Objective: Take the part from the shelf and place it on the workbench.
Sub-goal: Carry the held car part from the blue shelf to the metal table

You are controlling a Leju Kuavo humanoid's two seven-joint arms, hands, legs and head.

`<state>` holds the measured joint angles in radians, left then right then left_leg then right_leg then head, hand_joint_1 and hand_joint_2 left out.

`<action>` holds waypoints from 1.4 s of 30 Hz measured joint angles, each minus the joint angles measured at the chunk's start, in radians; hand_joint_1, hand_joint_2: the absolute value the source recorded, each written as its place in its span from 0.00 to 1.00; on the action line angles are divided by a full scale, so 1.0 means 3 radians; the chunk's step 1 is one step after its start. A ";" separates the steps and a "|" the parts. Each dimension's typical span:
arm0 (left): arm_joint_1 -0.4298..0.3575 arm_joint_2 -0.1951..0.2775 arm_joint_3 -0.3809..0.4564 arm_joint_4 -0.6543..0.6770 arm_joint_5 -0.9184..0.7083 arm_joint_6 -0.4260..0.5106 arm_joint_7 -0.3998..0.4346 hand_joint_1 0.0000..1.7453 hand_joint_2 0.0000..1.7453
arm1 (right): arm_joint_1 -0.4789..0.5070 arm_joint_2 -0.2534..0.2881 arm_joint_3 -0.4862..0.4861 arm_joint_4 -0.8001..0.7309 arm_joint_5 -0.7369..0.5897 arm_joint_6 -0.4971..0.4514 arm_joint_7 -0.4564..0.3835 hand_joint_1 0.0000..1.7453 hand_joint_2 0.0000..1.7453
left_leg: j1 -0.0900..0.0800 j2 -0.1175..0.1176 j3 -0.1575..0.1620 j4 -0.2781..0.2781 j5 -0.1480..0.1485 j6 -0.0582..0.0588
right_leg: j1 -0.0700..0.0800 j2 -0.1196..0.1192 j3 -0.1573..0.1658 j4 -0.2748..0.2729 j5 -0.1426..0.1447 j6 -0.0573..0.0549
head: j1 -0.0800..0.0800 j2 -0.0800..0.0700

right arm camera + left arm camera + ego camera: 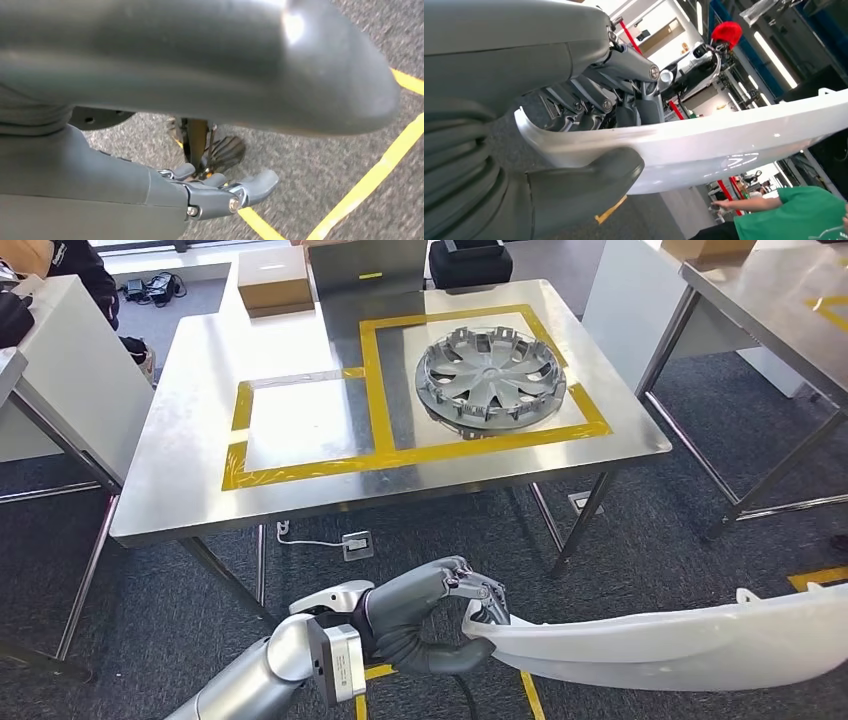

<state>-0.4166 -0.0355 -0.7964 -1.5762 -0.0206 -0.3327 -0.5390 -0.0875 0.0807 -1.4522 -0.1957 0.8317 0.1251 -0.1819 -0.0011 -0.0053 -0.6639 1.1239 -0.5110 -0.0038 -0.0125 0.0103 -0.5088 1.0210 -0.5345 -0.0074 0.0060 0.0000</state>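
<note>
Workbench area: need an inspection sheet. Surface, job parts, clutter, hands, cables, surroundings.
Surface: steel workbench marked with yellow tape in two outlines, the smaller left one bare.
Job's things: long white part, not yet on the bench, held low in front of it.
Clutter: silver wheel cover inside the larger outline; cardboard box at the far edge.
Hands: left hand grips the part's left end, thumb under it; right hand holds nothing, fingers apart, over the carpet.
Cables: white cable and floor socket under the bench.
Surroundings: second steel table to the right; person in a green shirt nearby.
</note>
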 joint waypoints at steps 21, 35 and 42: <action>0.0037 0.0044 -0.0010 -0.0069 0.0011 0.0075 -0.0036 1.00 1.00 | 0.0008 -0.0009 0.0002 0.0000 0.0055 -0.0030 0.0016 0.00 0.00 | -0.0010 -0.0015 0.0465 -0.0211 -0.0096 -0.0010 | 0.0000 -0.0034 -0.0328 0.0034 0.0230 0.0024 | 0.0032 0.0000; 0.0118 0.0142 -0.0003 -0.0125 0.0009 0.0094 -0.0048 1.00 1.00 | 0.0001 -0.0006 0.0007 0.0000 0.0062 -0.0031 0.0012 0.00 0.00 | -0.0019 -0.0011 0.0085 -0.0254 0.0229 0.0083 | 0.0010 -0.0013 0.0125 0.0049 -0.0135 0.0099 | -0.0001 0.0000; 0.0125 0.0139 -0.0003 -0.0147 -0.0008 0.0094 -0.0050 1.00 1.00 | 0.0001 -0.0011 0.0010 0.0000 0.0065 -0.0024 0.0009 0.00 0.00 | 0.0006 -0.0022 0.0271 -0.0282 0.0093 0.0144 | -0.0010 -0.0020 -0.0536 0.0912 -0.0404 0.0183 | 0.0034 0.0000</action>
<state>-0.3789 0.0063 -0.7973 -1.6203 -0.0229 -0.3044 -0.5539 -0.0871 0.0774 -1.4492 -0.1957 0.8512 0.1180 -0.1791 0.0008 -0.0121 -0.5827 1.0394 -0.4832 0.0395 -0.0155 0.0042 -0.6697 1.2945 -0.6559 0.0476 0.0163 0.0000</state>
